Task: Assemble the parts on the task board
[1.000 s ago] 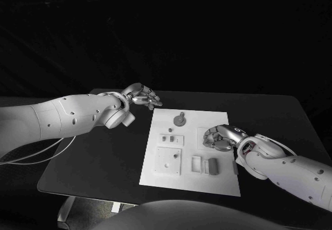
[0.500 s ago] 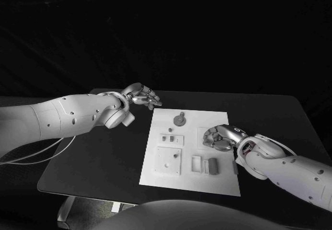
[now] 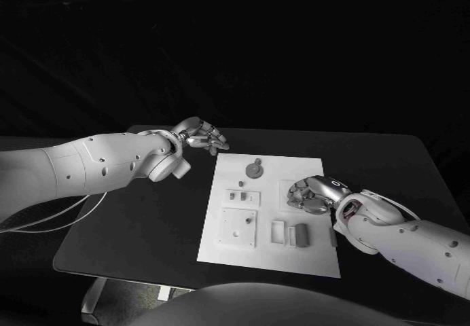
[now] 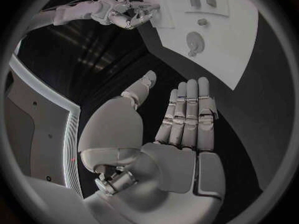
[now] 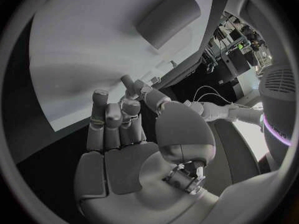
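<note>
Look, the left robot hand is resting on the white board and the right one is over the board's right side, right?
Not quite. The left robot hand is off the task board, above the black table past its far left corner; the head view shows this. The right robot hand is over the board's right side.

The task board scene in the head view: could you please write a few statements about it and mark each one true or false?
1. The left hand is off the task board, beyond its far left corner. True.
2. The left hand holds a part. False: the left wrist view shows its palm bare and its fingers straight.
3. The right hand is over the board's right side. True.
4. The round part with a stem lies at the board's near edge. False: it lies at the far end.
5. A dark block lies beside a pale one near the board's near end. True.
</note>
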